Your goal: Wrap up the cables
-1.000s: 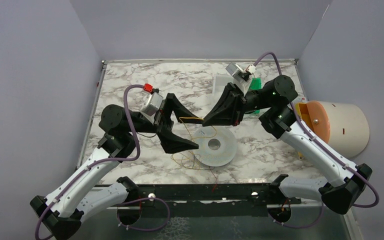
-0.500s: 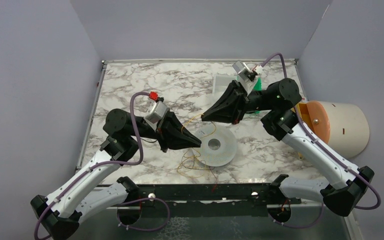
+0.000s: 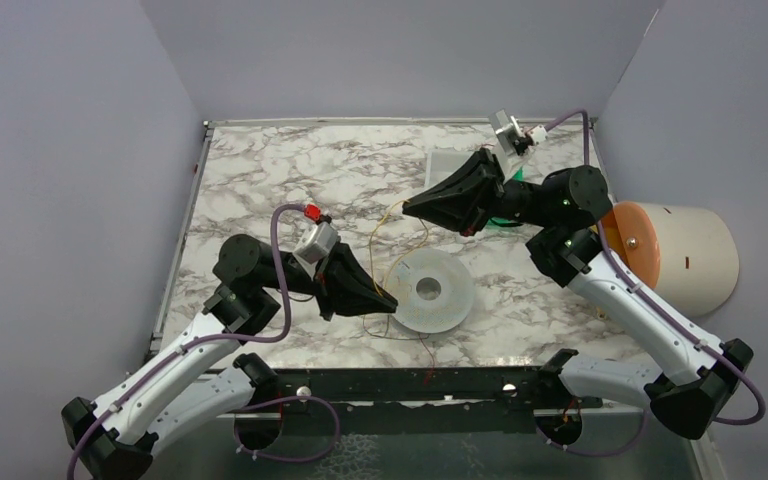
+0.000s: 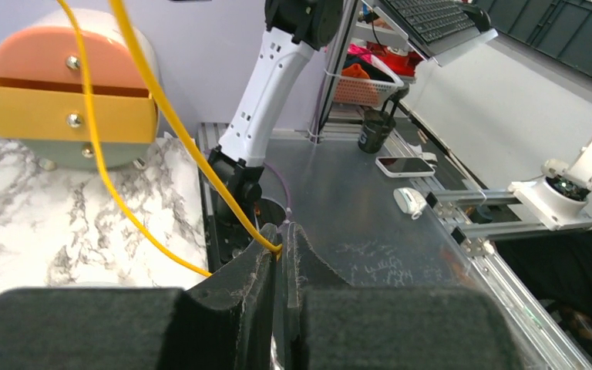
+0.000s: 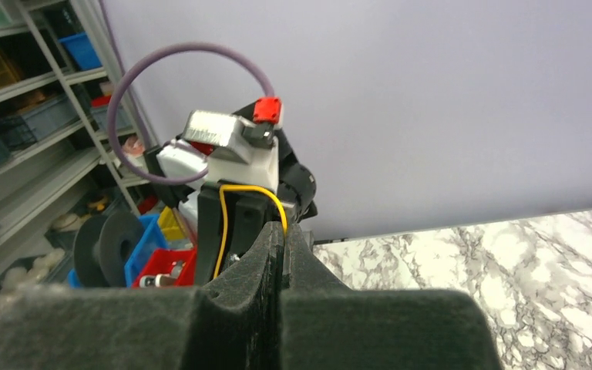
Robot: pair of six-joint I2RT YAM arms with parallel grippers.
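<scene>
Left tool has just clamped the yellow cable beside the spool. With my right tool pinching it toward the far side, I judge winding can begin.

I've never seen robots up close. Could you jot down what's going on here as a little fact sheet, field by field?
Surface: marble-patterned table
Left pincer: shut, nipping the yellow cable at its tips, high above the table near the spool
Right pincer: shut on yellow cable too, raised above the table
Spool: translucent white disc lying flat between the two pincers
Loose cable: thin loops on the table at the spool's near-left side
Right edge: orange-and-cream drawer unit
</scene>
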